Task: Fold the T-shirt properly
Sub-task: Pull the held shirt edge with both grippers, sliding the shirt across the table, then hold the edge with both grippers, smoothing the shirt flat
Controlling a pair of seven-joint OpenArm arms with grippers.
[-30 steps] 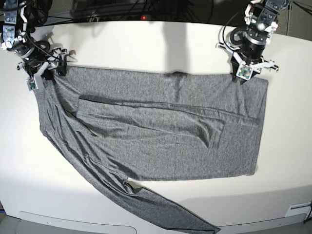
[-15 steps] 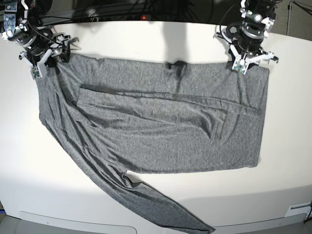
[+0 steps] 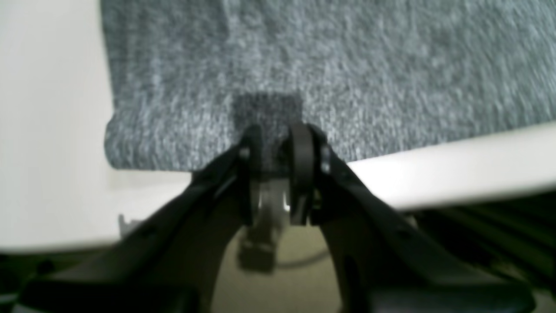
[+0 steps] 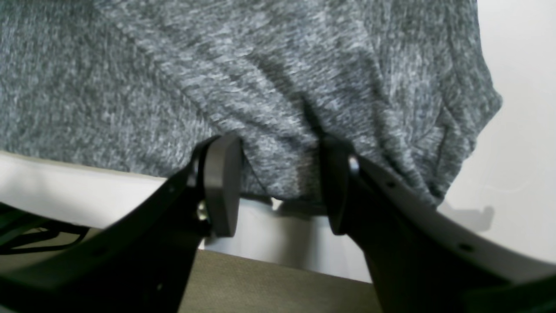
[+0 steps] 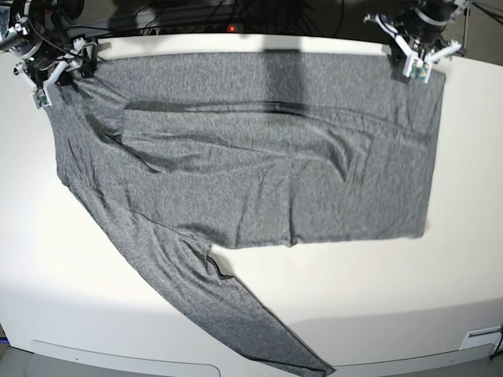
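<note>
Overhead base view; close wrist views

T-shirt (image 5: 259, 173): soft matt heathered knit cloth. Table (image 5: 71, 275): smooth, pale, faintly glossy.

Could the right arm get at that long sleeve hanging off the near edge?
Probably not now: its claw grips the shirt at the far edge, and the sleeve runs down to the near edge.

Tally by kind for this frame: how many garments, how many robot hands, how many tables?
Garments: 1, the grey T-shirt
Robot hands: 2, the left hand and the right hand
Tables: 1, the white table
Total: 4
</note>
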